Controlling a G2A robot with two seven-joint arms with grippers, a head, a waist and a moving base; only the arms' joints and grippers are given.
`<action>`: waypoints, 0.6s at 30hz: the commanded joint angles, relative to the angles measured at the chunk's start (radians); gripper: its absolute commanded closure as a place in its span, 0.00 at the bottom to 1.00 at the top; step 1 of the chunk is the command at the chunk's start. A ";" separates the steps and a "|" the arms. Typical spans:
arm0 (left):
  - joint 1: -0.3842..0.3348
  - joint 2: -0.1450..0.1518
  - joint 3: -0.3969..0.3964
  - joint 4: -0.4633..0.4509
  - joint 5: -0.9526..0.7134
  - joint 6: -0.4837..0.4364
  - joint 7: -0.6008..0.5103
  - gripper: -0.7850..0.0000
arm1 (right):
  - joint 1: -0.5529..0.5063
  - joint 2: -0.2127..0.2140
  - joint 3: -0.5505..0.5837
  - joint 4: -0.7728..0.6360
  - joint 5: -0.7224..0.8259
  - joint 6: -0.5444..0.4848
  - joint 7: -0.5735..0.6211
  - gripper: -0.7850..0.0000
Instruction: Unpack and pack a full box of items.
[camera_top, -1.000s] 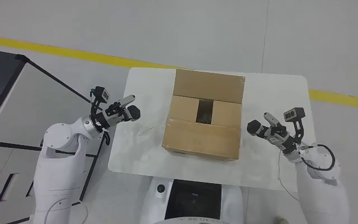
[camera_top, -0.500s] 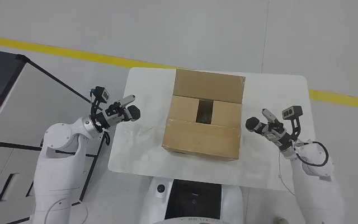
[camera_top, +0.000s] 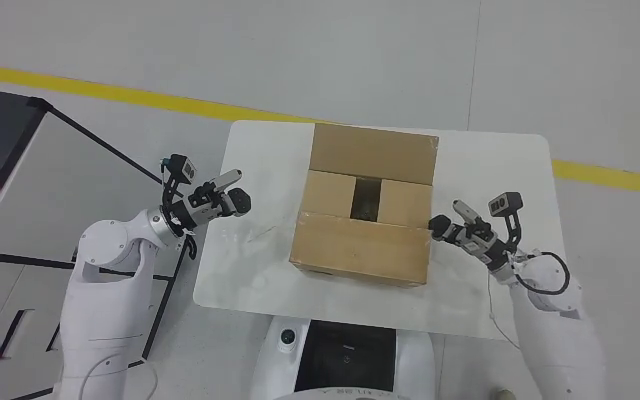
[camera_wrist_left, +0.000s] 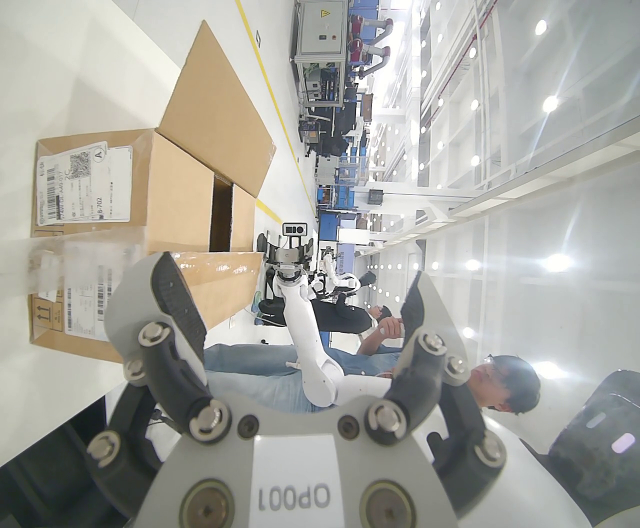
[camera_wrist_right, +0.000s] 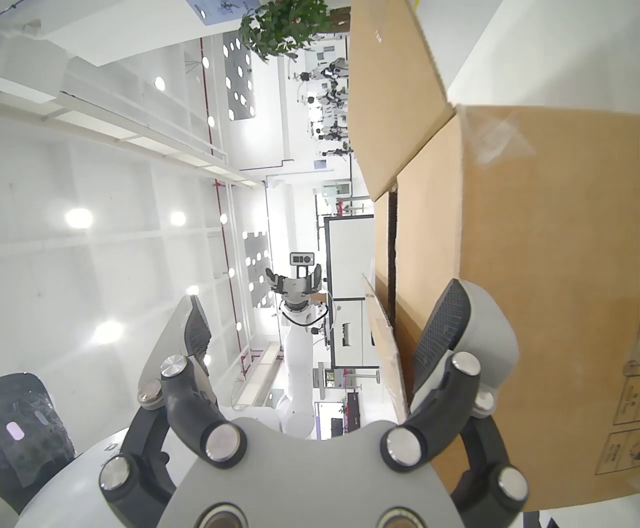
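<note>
One brown cardboard box (camera_top: 360, 248), partly open

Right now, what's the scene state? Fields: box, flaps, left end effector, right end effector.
box: cardboard box, centred on white table
flaps: far flap open outward, near flap folded in; inner flaps down, dark gap between
left end effector: open, empty, apart from box's left side
right end effector: open, empty, close beside box's right wall; contact unclear

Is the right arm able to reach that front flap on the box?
Probably yes: the right gripper is open right beside the box, at the front flap edge, and nothing lies between them.
</note>
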 joint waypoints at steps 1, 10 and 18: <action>0.000 0.000 0.000 0.000 0.000 0.000 0.000 0.00 | -0.005 0.002 -0.003 -0.016 0.017 0.012 0.020 0.00; 0.000 0.000 0.000 0.000 0.000 0.000 0.000 0.00 | -0.046 0.016 0.011 -0.112 0.174 0.097 0.231 0.00; 0.000 0.000 0.000 0.000 0.000 0.000 0.000 0.00 | -0.100 0.030 -0.031 -0.160 0.098 0.079 0.375 0.00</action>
